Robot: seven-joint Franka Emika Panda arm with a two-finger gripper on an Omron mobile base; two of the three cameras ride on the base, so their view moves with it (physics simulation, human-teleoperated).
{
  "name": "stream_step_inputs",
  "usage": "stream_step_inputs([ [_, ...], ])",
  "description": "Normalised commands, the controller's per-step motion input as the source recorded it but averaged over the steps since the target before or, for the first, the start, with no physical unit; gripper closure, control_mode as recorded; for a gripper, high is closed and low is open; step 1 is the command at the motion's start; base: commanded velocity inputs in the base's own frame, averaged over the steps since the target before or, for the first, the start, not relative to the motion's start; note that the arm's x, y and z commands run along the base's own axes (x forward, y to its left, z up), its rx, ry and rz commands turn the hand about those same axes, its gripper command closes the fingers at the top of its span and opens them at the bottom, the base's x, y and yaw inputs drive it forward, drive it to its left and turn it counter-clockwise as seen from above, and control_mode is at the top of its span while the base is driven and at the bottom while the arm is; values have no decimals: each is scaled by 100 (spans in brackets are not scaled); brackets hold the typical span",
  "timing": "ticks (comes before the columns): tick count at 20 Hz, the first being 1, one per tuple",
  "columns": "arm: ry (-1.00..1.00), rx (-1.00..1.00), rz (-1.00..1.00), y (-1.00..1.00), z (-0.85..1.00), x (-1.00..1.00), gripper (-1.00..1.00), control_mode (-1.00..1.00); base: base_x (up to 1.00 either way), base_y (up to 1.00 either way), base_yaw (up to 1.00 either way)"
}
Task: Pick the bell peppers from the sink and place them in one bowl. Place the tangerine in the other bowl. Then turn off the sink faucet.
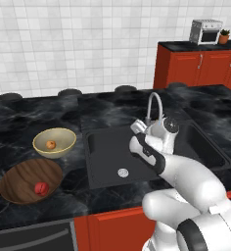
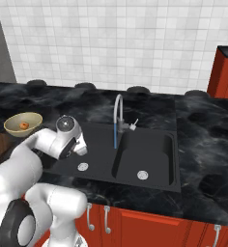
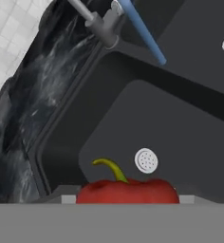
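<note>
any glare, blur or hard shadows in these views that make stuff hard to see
Left base view: flat even light, sharp, the arm covers part of the sink. Right base view: soft, no hard shadows, the blue water stream stands out clearly. Hand view: slightly soft, the bell pepper is cut off at the bottom, pale streaks on the counter.

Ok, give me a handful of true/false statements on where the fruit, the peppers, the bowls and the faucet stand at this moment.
1. The tangerine lies in the cream-yellow bowl. True.
2. The wooden bowl holds two peppers. False: one red pepper lies in it.
3. A second red pepper sits at the gripper, above the sink. True.
4. The faucet is off. False: a blue stream runs from its spout.
5. The tangerine lies in the sink. False: it is in the cream-yellow bowl.
</note>
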Motion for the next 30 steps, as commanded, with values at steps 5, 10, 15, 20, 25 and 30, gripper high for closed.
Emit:
stream_step_inputs([
  [5, 18, 0, 0, 1, 68, -27, 100, -100, 0, 0, 0],
  [10, 5, 0, 5, 13, 23, -34, 100, -100, 0, 0, 0],
  [15, -3, 0, 22, 34, 5, -42, 100, -100, 0, 0, 0],
  [20, -4, 0, 30, 44, 0, -27, 100, -100, 0, 0, 0],
  [25, 7, 0, 22, 45, 6, -2, 100, -100, 0, 0, 0],
  [30, 14, 0, 17, 49, 8, 0, 100, -100, 0, 0, 0],
])
